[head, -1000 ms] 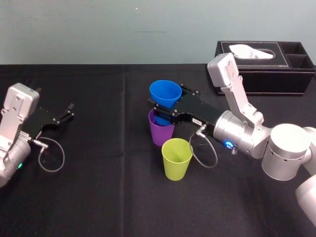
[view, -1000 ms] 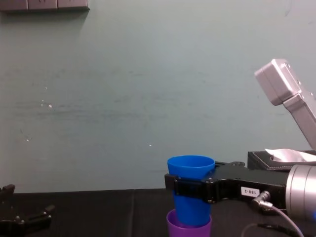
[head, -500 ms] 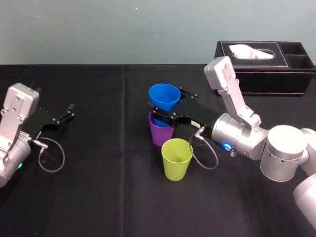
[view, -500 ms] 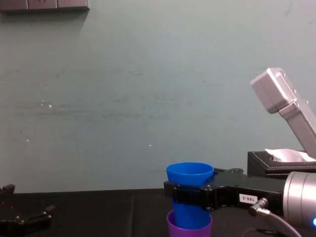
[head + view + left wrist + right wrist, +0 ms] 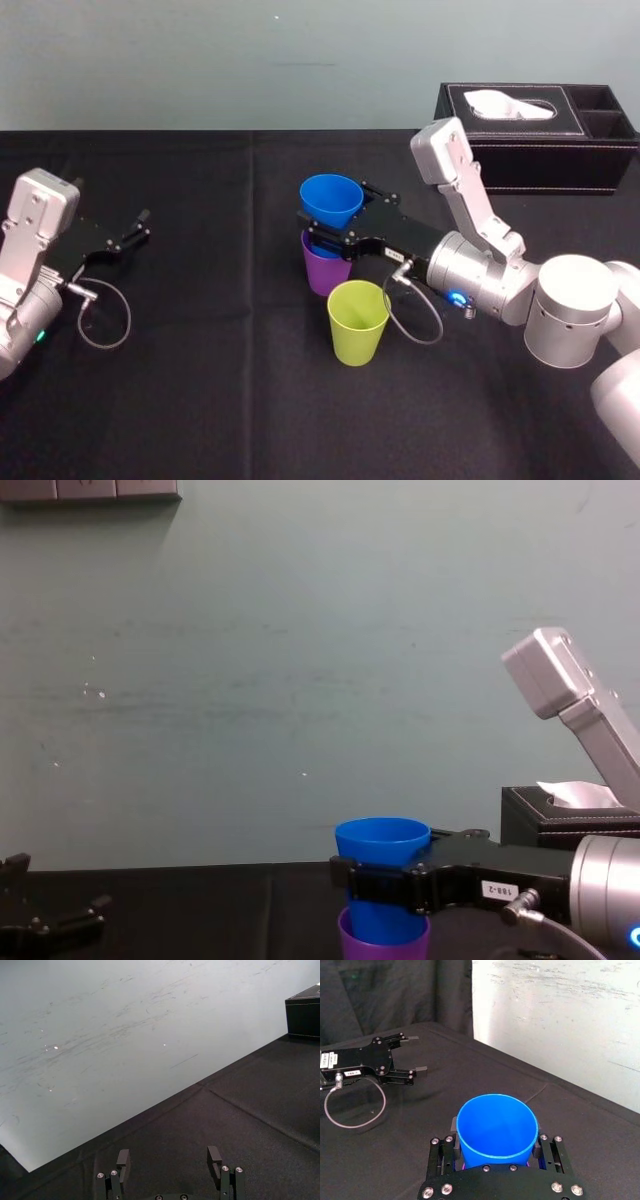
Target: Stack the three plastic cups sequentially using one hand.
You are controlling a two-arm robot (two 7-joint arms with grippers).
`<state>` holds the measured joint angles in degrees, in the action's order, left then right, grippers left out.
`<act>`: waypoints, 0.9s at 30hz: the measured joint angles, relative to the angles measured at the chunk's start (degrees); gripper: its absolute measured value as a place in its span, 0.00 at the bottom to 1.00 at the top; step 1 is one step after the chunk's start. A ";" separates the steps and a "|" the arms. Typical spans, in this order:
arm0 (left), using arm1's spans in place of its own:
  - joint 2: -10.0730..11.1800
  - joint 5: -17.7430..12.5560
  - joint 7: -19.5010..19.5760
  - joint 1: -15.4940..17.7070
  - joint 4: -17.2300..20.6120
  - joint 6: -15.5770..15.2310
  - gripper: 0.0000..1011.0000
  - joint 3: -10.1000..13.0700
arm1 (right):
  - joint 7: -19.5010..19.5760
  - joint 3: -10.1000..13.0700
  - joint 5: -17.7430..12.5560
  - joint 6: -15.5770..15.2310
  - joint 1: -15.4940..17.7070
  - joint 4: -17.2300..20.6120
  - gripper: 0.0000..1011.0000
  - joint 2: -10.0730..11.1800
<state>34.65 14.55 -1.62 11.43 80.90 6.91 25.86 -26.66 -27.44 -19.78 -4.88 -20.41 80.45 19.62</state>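
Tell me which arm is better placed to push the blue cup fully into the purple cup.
Right. The right gripper holds the blue cup, whose base already sits inside the purple cup. The left gripper rests open far off to the left.

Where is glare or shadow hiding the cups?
Head view: even light; blue cup, purple cup and yellow-green cup plain on black cloth. Right wrist view: bright wall, but the blue cup in the right gripper reads clearly. Left wrist view: glints on the wall beyond the idle left gripper.
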 joint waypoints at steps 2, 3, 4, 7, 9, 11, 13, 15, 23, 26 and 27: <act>0.00 0.00 0.00 0.00 0.00 0.00 1.00 0.00 | -0.04 -0.02 -0.02 -0.04 -0.04 -0.06 0.74 -0.02; 0.00 0.00 0.00 0.00 0.00 0.00 1.00 0.00 | -0.05 -0.03 -0.02 -0.05 -0.04 -0.05 0.74 -0.03; 0.00 0.00 0.00 0.00 0.00 0.00 1.00 0.00 | -0.05 -0.03 -0.03 -0.05 -0.04 -0.06 0.74 -0.03; 0.00 0.00 0.00 0.00 0.00 0.00 1.00 0.00 | -0.06 -0.02 -0.03 -0.05 -0.04 -0.04 0.74 -0.02; 0.00 0.00 0.00 0.00 0.00 0.00 1.00 0.00 | -0.06 -0.03 -0.04 -0.05 -0.04 -0.02 0.74 -0.01; 0.00 0.00 0.00 0.00 0.00 0.00 1.00 0.00 | -0.06 -0.02 -0.05 -0.05 -0.04 -0.01 0.74 0.00; 0.00 0.00 0.00 0.00 0.00 0.00 1.00 0.00 | -0.06 -0.01 -0.06 -0.05 -0.03 0.00 0.74 0.00; 0.00 0.00 0.00 0.00 0.00 0.00 1.00 0.00 | -0.06 -0.01 -0.06 -0.05 -0.03 0.02 0.75 0.01; 0.00 0.00 0.00 0.00 0.00 0.00 1.00 0.00 | -0.06 0.03 -0.06 -0.05 0.01 0.07 0.94 0.03; 0.00 0.00 0.00 0.00 0.00 0.00 1.00 0.00 | -0.06 0.04 -0.06 -0.05 0.02 0.09 0.99 0.03; 0.00 0.00 0.00 0.00 0.00 0.00 1.00 0.00 | -0.06 0.04 -0.06 -0.05 0.03 0.09 0.99 0.03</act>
<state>34.65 14.55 -1.62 11.43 80.90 6.91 25.86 -26.72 -27.40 -19.84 -4.93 -20.38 80.54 19.65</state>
